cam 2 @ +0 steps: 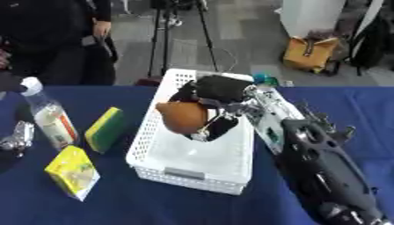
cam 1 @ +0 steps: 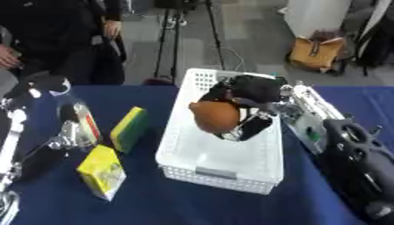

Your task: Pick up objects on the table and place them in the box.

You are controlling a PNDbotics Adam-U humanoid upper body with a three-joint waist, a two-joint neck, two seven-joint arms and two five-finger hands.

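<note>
Left eye view: one white box (cam 1: 219, 162); right hand (cam 1: 246, 94) above it, fingers curled around one brown ball (cam 1: 215, 116). Left of the box: one sponge (cam 1: 129, 128), one yellow carton (cam 1: 101, 171), one bottle (cam 1: 79, 118). Right eye view: same count; left hand (cam 2: 15, 137), fingers indistinct.

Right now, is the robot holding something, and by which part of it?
Yes. The right hand holds a round brown object above the white basket. Its fingers curl over the object's upper right side. The left hand is in view.
</note>
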